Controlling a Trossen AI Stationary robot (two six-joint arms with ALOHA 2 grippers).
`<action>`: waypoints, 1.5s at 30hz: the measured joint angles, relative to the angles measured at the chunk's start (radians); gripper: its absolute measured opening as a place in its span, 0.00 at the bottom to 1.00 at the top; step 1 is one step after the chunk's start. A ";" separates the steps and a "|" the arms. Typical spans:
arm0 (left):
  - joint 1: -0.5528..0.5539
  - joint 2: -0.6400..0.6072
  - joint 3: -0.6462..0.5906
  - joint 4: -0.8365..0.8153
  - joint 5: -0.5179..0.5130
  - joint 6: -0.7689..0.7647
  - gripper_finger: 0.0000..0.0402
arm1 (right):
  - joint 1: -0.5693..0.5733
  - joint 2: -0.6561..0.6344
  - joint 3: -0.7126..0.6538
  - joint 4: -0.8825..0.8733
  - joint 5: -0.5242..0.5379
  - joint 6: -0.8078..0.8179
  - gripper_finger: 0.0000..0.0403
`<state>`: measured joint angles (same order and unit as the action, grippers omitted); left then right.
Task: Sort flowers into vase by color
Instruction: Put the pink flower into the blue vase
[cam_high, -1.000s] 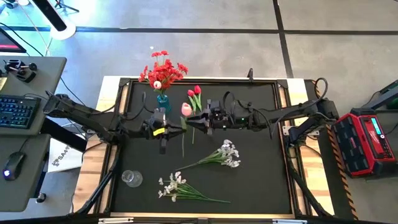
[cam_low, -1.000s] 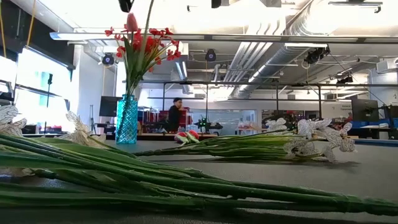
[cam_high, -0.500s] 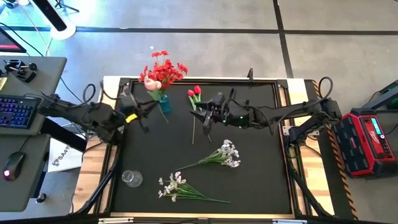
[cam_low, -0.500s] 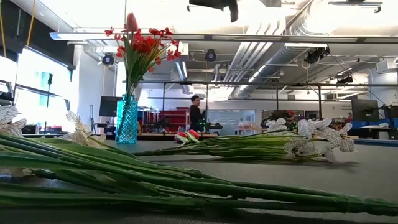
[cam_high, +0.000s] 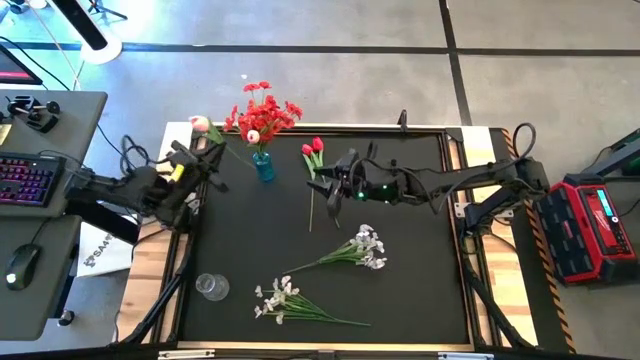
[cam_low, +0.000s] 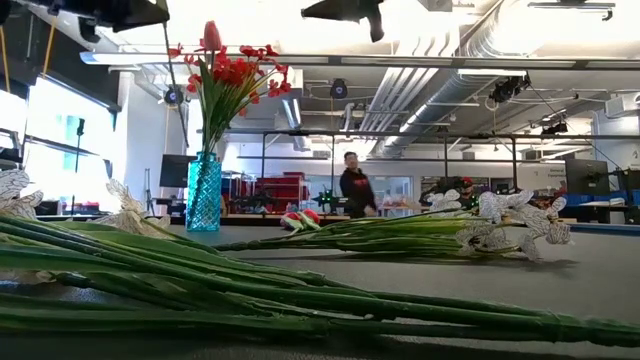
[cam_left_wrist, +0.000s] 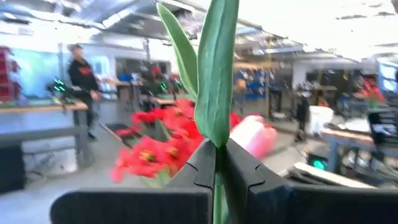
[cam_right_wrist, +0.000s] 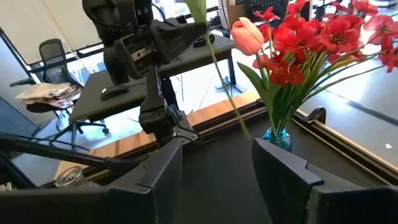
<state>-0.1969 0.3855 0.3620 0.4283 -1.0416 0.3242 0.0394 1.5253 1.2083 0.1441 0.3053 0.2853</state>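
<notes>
Far left, over the table (cam_high: 330, 250) edge: left end effector (cam_high: 187, 167) clamped on the stem of a pale pink tulip (cam_high: 200, 124), bud just beside the red bunch in the blue vase (cam_high: 263, 166), stem tip not yet over the neck. Centre: red tulips (cam_high: 316, 148) loose on the table, right end effector (cam_high: 335, 186) just beside them, fingers parted, empty; white sprays (cam_high: 365, 245) lower down, clear vase (cam_high: 210, 287) bottom left. Risk: pink bud crowding into the red blooms and tipping the narrow vase, or slipping in the thin-stem grip.
</notes>
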 joint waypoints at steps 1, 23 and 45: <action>0.009 -0.013 -0.014 0.034 0.000 0.030 0.00 | -0.005 0.000 0.000 -0.001 -0.006 0.002 0.45; 0.268 0.059 -0.048 0.090 0.249 -0.027 0.00 | -0.079 0.000 0.000 -0.001 -0.150 0.028 0.45; 0.401 0.256 -0.048 0.080 0.323 -0.201 0.00 | -0.079 0.000 0.000 -0.071 -0.137 0.028 0.45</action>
<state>0.2043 0.6413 0.3138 0.5087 -0.7185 0.1235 -0.0399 1.5249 1.2087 0.0733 0.1683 0.3134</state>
